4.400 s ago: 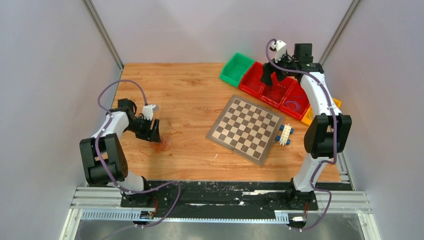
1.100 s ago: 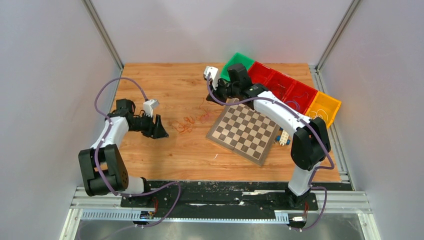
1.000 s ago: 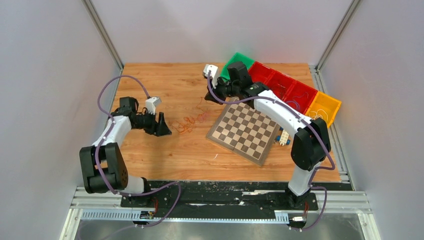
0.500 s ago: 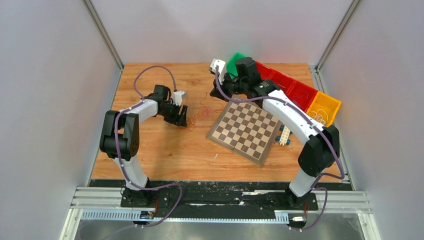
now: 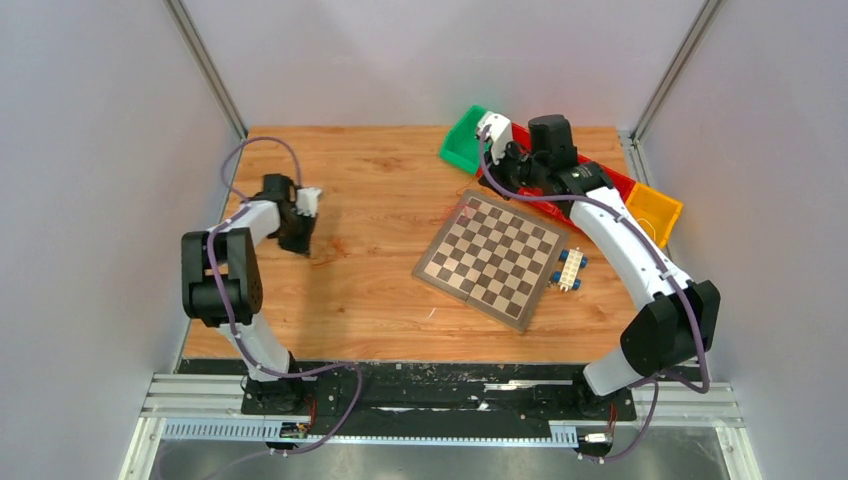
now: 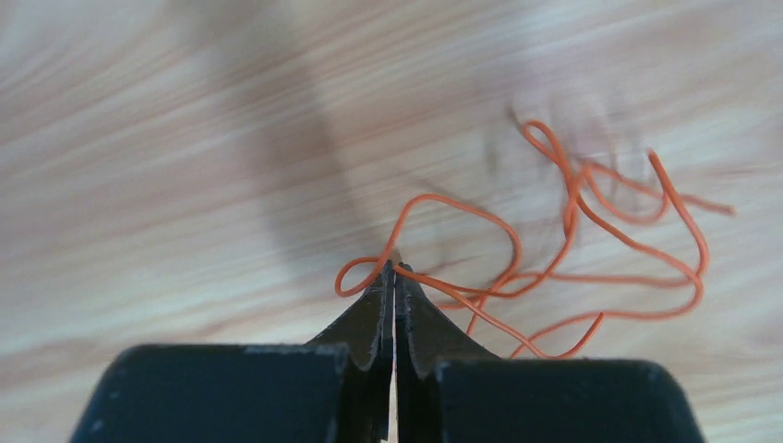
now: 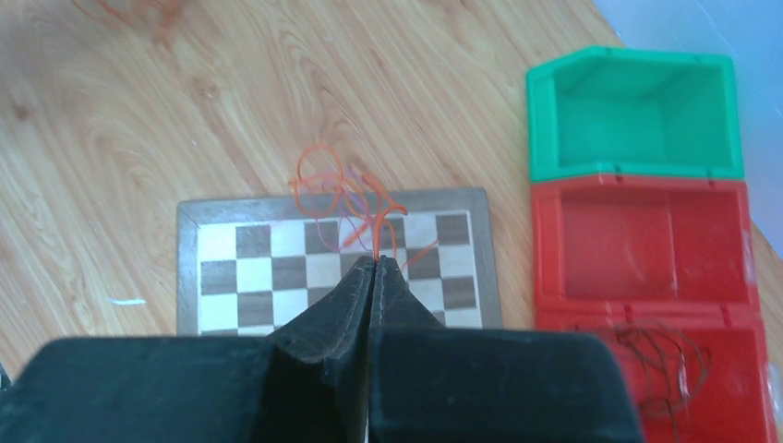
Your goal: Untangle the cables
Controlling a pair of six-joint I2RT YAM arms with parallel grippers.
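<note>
The cables are thin orange wires, now in two lots. In the left wrist view my left gripper (image 6: 394, 269) is shut on an orange cable (image 6: 572, 185), whose loops trail to the right just above the wood. In the right wrist view my right gripper (image 7: 377, 260) is shut on a small bunch of orange and purplish cables (image 7: 343, 197) hanging over the chessboard (image 7: 240, 277). From above, the left gripper (image 5: 299, 246) is at the table's left and the right gripper (image 5: 490, 178) hovers by the bins; the wires are too thin to make out there.
A chessboard (image 5: 490, 260) lies right of centre, with a white-and-blue block (image 5: 570, 268) at its right edge. A green bin (image 5: 462, 148), red bins (image 5: 585, 200) and a yellow bin (image 5: 655, 212) line the far right. One red bin holds dark wires (image 7: 660, 369).
The left gripper shut on an orange wire and drew back to the left. The right arm, still shut, swung right toward the bins with its strands, so the tangle came apart.
</note>
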